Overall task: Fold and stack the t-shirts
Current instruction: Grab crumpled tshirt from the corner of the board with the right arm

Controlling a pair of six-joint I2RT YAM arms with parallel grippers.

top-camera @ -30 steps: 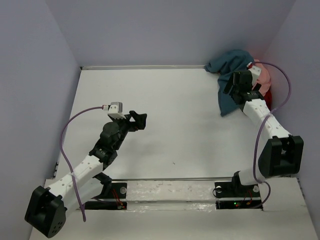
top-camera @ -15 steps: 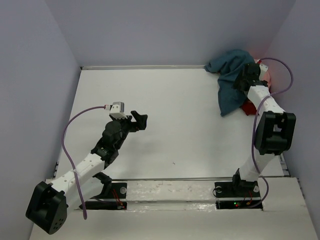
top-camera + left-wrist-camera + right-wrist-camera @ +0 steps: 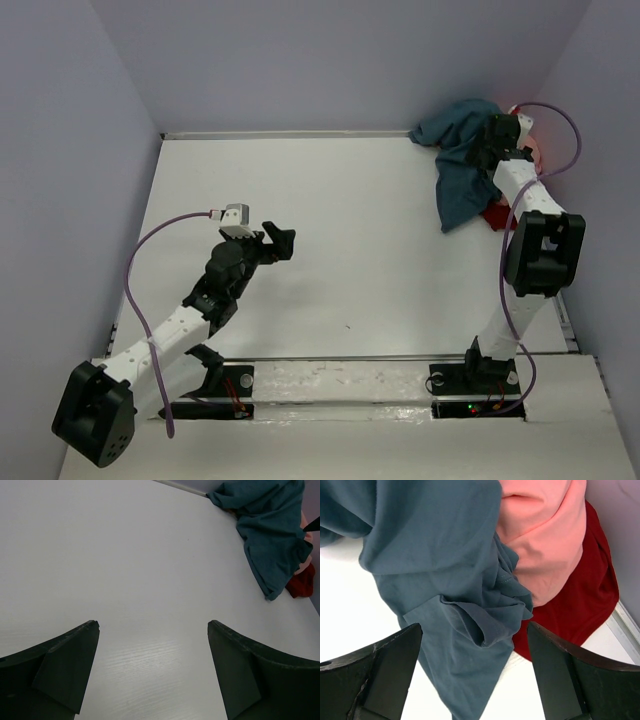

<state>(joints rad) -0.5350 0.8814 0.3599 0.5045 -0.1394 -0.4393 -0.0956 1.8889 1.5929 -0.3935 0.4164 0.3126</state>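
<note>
The t-shirts lie in one crumpled heap in the far right corner of the counter point(image 3: 360, 220): the teal shirt point(image 3: 435, 555) on top and spilling toward the open surface, the pink shirt point(image 3: 545, 535) bunched beside it toward the right wall point(image 3: 620, 530), and the red shirt point(image 3: 575, 605) lowest, showing at the heap's edge. None is spread or folded, so the task looks to be at its very start, and the step in hand is taking a first shirt off the pile. The right jaws hang just above the heap, spread wide and holding nothing, with a puckered fold of teal cloth between them. The next move probably calls for coming down on that fold, closing on teal cloth alone without catching the pink beneath, then drawing it out to bare counter. The left jaws are also wide open and empty, over bare counter at left centre, well apart from the heap. From above, the right arm point(image 3: 540, 250) covers most of the pink and red; collars, sleeves and hems cannot be made out, nor how far the shirts are tangled, nor whether the right jaws touch the cloth
</note>
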